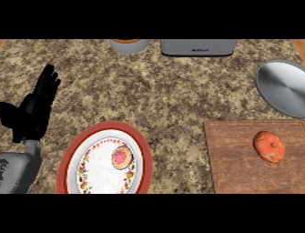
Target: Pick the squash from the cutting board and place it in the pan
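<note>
Squash lies on board, untouched. Left hand at left edge: fingers straight, up, resting, holds nothing. Plate at middle of table. Board at right; squash long axis runs near-far, well apart from left hand. Pan beyond board. Right hand not visible; right side is probably nearer.
</note>
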Robot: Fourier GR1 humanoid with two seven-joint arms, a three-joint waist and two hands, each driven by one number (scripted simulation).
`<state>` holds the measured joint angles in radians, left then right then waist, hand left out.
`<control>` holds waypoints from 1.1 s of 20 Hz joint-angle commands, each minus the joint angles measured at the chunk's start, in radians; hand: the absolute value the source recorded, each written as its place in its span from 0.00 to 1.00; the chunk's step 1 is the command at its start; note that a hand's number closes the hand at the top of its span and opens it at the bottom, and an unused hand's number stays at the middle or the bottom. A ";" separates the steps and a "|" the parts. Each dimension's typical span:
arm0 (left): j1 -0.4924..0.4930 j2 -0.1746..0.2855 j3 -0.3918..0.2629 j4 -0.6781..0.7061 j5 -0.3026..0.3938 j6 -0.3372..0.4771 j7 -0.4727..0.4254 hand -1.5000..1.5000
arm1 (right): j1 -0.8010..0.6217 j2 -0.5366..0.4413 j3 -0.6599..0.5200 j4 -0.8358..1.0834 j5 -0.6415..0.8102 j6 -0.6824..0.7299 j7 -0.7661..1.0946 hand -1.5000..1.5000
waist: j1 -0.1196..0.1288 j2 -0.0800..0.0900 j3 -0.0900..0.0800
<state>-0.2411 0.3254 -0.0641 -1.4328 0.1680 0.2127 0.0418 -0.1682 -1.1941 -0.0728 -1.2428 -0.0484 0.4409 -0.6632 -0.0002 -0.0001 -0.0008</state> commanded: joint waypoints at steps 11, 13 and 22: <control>0.002 -0.013 0.045 -0.029 -0.025 -0.037 0.048 0.50 | 0.056 0.184 0.038 -0.289 0.063 0.106 0.156 0.00 | -0.002 -0.001 0.001; 0.025 -0.032 0.051 0.015 -0.041 -0.047 -0.030 0.50 | 0.075 0.201 0.031 -0.338 0.106 0.090 0.212 0.00 | -0.003 0.000 0.001; -0.015 -0.042 0.067 -0.025 -0.055 -0.071 0.050 0.50 | 0.086 0.304 0.004 -0.371 0.210 0.105 0.373 0.00 | 0.000 0.000 0.001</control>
<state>-0.2384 0.2794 -0.0107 -1.4424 0.1124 0.1620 0.0601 -0.0892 -0.9559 -0.0764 -1.6150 0.0806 0.5724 -0.3155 -0.0023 -0.0006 -0.0004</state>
